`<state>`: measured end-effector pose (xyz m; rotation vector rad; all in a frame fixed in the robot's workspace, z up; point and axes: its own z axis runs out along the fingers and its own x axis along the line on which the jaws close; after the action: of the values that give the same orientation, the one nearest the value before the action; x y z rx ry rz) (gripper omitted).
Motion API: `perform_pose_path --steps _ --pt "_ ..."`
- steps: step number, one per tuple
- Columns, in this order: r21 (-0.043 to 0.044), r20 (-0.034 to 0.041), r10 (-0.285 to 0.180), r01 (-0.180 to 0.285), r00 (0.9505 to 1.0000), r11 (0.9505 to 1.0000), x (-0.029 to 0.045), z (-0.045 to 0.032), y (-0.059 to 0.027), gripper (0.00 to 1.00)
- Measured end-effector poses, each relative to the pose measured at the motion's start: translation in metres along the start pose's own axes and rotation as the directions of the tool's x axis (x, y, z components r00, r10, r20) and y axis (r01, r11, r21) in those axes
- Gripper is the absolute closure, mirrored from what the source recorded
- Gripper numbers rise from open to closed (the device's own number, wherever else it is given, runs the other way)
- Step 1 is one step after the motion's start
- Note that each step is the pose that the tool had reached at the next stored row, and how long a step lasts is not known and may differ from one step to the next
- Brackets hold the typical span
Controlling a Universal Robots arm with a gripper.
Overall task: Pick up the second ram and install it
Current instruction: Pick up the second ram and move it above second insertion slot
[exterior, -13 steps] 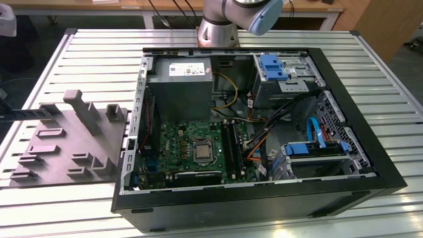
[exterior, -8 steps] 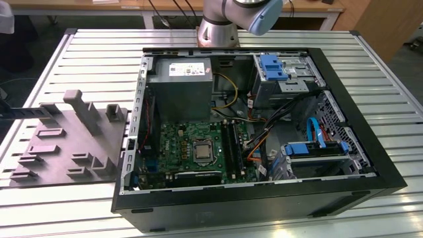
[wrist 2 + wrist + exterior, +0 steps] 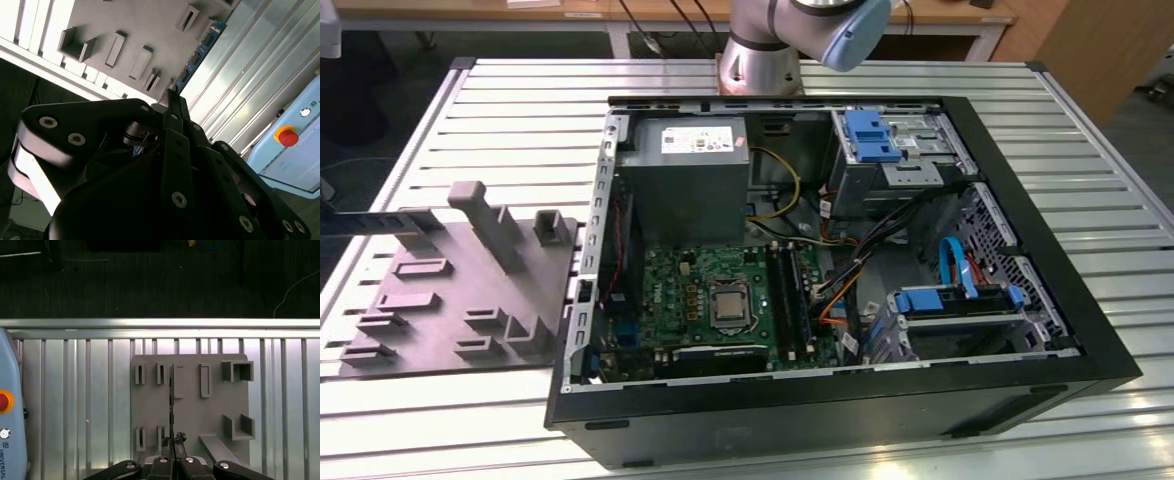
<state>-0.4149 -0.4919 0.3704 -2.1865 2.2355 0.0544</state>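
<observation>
Jaws (closed), second ram [image 3: 200, 52] pinched between

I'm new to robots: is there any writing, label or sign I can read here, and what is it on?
Nothing can be quoted in full.
White label on the grey power-supply box: print too small to read.
Light-blue control pendant: lettering along its edge, cut off by the picture's border.
Mark beside the pendant's round button: too small.
The second ram, held in the gripper: no legible print.

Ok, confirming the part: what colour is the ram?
The second ram is blue, best in the second wrist view.
</observation>
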Motion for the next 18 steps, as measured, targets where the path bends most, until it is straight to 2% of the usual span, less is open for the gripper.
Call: perform_pose_path --steps 18 --pt "0.0003 0.0009 0.011 -0.011 0.9999 0.9999 -0.0005 -0.0151 0.0002 0.89"
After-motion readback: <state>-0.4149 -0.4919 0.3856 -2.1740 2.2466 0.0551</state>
